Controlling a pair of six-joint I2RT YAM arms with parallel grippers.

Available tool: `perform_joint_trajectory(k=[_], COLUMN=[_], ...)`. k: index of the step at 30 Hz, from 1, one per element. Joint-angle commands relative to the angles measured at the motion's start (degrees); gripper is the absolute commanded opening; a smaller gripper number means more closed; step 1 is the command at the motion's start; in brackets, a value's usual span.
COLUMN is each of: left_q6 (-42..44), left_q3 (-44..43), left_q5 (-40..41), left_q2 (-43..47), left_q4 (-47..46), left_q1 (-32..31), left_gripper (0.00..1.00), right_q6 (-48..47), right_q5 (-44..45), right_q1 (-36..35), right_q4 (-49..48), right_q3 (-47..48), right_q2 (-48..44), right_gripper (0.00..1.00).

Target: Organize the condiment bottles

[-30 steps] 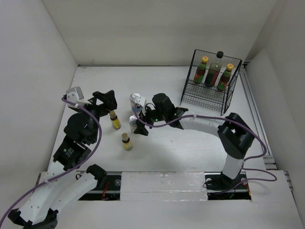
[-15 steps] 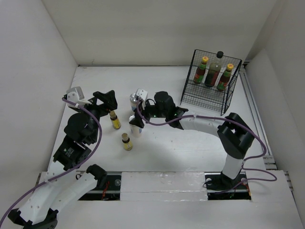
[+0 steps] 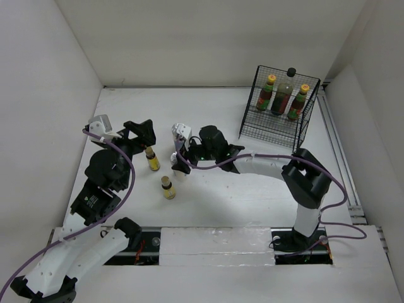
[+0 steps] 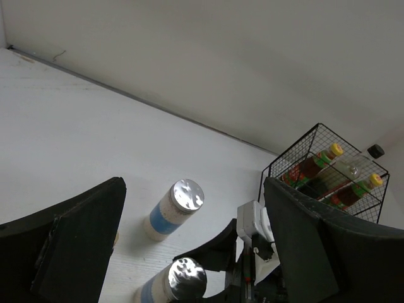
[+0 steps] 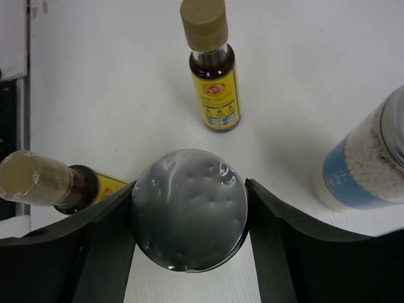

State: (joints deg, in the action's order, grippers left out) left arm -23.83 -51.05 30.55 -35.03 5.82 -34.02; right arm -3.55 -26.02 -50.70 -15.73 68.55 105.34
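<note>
Top view: my right gripper (image 3: 180, 165) is wrapped round the near silver-capped bottle (image 3: 178, 173), upright mid-table (image 3: 221, 202). The left gripper (image 3: 140, 131) hangs just beside one small yellow bottle (image 3: 151, 160). The other small yellow bottle (image 3: 167, 187) stands closer to the arm bases. Far right, the wire basket (image 3: 252, 129) holds two brown bottles (image 3: 267, 93) and the tall dark bottle (image 3: 285, 88).

Left wrist view: my left fingers are spread wide with nothing between them. The second silver-capped bottle (image 4: 172, 207) stands free beyond them.

Right wrist view: both fingers (image 5: 95, 252) sit flush against the cap's sides, so I take it as gripped. I can't tell whether it has left the table.

I judge this the pick-up step. The next move calls for a straight lift, clear of the yellow bottles close by, then a carry to the basket.
</note>
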Motion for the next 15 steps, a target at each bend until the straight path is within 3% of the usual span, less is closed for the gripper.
perform_joint_trajectory(k=[1,4,10,11,15], left_q6=[0.37,0.37,0.37,0.37,0.37], left_q3=[-0.46,-0.46,-0.46,-0.46,-0.46], left_q5=[-0.31,-0.31,-0.92,-0.93,-1.45], left_q2=[0.13,0.13,0.13,0.13,0.13], left_q4=[-1.78,-1.78,-1.78,-1.78,-1.78], left_q1=[0.27,0.27,0.27,0.27,0.27], left_gripper=[0.87,0.87,0.87,0.87,0.87], right_q6=[-0.23,1.35,2.23,2.23,4.87], right_q5=[4.92,8.08,22.92,27.29,30.85], right_q1=[-0.46,-0.46,2.43,5.66,16.29], right_q4=[-1.32,-2.9,-6.42,-6.42,-4.84], right_q3=[2.73,1.59,-6.06,-6.67,-7.9], right_q2=[-0.74,-6.88,-27.54,-28.95,-31.42], right_gripper=[0.66,0.53,0.51,0.51,0.5])
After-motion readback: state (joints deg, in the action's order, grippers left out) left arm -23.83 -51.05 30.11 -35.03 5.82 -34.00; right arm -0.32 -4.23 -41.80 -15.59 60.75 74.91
